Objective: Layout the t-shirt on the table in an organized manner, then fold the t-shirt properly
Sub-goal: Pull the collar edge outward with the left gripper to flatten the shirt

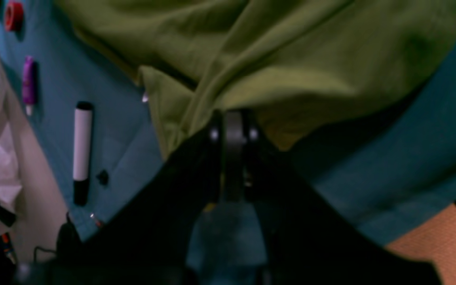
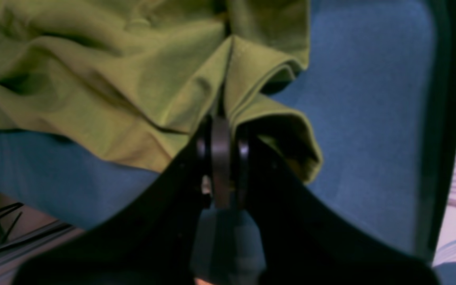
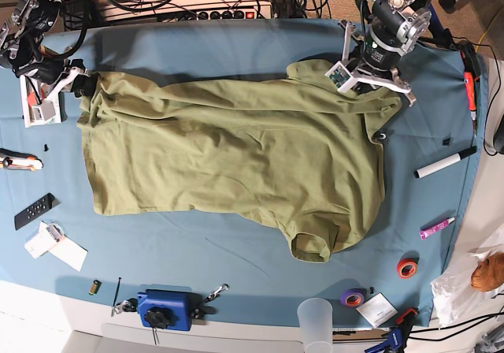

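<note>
The olive-green t-shirt (image 3: 236, 148) lies spread and wrinkled across the middle of the blue table (image 3: 236, 243), one sleeve pointing toward the front edge. My left gripper (image 3: 378, 93) is at the shirt's back right corner. In the left wrist view its jaws (image 1: 234, 114) are shut on a fold at the edge of the t-shirt (image 1: 291, 51), above the table (image 1: 390, 166). My right gripper (image 3: 83, 85) is at the back left corner. In the right wrist view it (image 2: 220, 118) is shut on a pinched ridge of the t-shirt (image 2: 93, 79) over the table (image 2: 370, 99).
Right of the shirt lie a black-and-white marker (image 3: 445, 162), a purple marker (image 3: 437, 228), a red tape roll (image 3: 407, 268) and an orange pen (image 3: 470, 85). A clear cup (image 3: 316, 317) and a blue tool (image 3: 165, 307) sit by the front edge. A black remote (image 3: 34, 210) and white cards (image 3: 59, 247) lie left.
</note>
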Controlling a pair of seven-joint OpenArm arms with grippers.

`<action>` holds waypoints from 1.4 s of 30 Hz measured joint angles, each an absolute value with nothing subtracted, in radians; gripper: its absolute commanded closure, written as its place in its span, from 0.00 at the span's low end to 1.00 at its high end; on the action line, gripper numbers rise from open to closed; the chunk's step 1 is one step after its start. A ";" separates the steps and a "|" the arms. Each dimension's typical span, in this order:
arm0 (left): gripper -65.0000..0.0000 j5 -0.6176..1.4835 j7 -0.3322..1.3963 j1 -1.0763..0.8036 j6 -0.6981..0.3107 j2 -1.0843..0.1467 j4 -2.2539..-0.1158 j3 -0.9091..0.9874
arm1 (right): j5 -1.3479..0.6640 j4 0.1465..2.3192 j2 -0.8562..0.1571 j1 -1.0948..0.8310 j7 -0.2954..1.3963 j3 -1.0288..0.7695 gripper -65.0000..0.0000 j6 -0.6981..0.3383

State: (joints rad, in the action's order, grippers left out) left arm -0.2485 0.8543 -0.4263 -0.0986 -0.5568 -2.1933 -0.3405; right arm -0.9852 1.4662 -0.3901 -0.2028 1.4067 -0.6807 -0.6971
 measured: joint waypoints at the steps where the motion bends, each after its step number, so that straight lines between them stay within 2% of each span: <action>1: 1.00 -0.245 0.897 -0.427 -0.080 -0.557 -2.193 -0.341 | -0.986 1.466 -0.390 -0.203 1.406 -0.681 1.00 -0.697; 4: 1.00 -0.261 1.013 -0.427 0.010 -0.557 -2.193 -0.341 | -0.986 1.466 -0.390 -0.203 1.406 -0.681 1.00 -0.697; 8: 1.00 -0.326 1.102 -0.438 0.044 -0.557 -2.202 -0.341 | -1.026 1.466 -0.390 -0.203 1.406 -0.681 1.00 -0.697; 10: 1.00 -0.324 1.099 -0.453 0.034 -0.557 -2.216 -0.341 | -1.048 1.466 -0.390 -0.203 1.406 -0.681 1.00 -0.697; 14: 1.00 -0.236 1.089 -0.501 -0.057 -0.557 -2.246 -0.341 | -1.045 1.466 -0.390 -0.203 1.410 -0.681 1.00 -0.697; 20: 1.00 -0.358 1.118 -0.549 -0.013 -0.558 -2.347 -0.340 | -1.046 1.466 -0.390 -0.203 1.410 -0.681 1.00 -0.697; 23: 1.00 -0.325 1.117 -0.574 -0.019 -0.558 -2.339 -0.339 | -1.046 1.466 -0.390 -0.203 1.410 -0.690 1.00 -0.697; 27: 1.00 -0.196 1.094 -0.596 -0.083 -0.557 -2.339 -0.340 | -1.096 1.466 -0.390 -0.208 1.411 -0.714 1.00 -0.697; 31: 1.00 -0.253 1.110 -0.636 -0.049 -0.558 -2.339 -0.340 | -1.230 1.466 -0.390 -0.244 1.410 -0.767 1.00 -0.697; 36: 1.00 -0.290 1.128 -0.662 -0.049 -0.558 -2.339 -0.339 | -1.230 1.466 -0.390 -0.303 1.413 -0.838 1.00 -0.697; 42: 1.00 -0.301 1.131 -0.664 -0.049 -0.557 -2.339 -0.339 | -1.232 1.466 -0.388 -0.326 1.413 -0.839 1.00 -0.697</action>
State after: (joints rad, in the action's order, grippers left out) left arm -0.3012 1.1305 -0.6643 -0.0490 -0.5571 -2.3394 -0.3393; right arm -1.2320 1.4662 -0.3878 -0.3260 1.4128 -0.8387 -0.6968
